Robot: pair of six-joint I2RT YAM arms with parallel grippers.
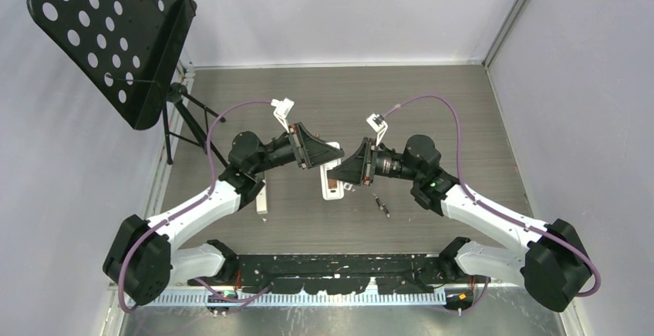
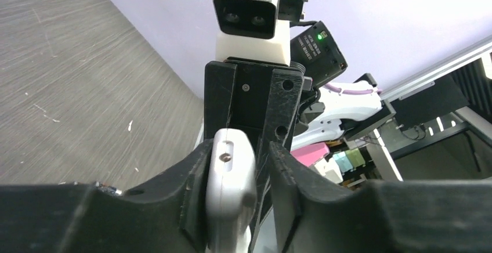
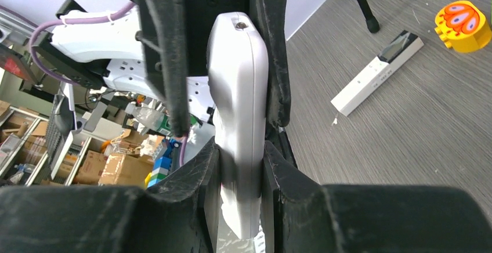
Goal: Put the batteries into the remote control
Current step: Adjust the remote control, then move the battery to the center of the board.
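We see the white, rounded remote (image 3: 239, 90) (image 2: 237, 166) pinched by the right pincer, with the left pincer still closing around it, over the desk (image 1: 463, 120); two thin dark batteries lie nearby, well apart from every edge.

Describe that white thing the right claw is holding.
It is a white remote, smooth and plastic-looking, slim with rounded edges and a small round recess near one end. It is held over the middle of the table. The right gripper pinches its sides between its black fingers and the left gripper is still closing around it, the two coming at it from opposite long sides.
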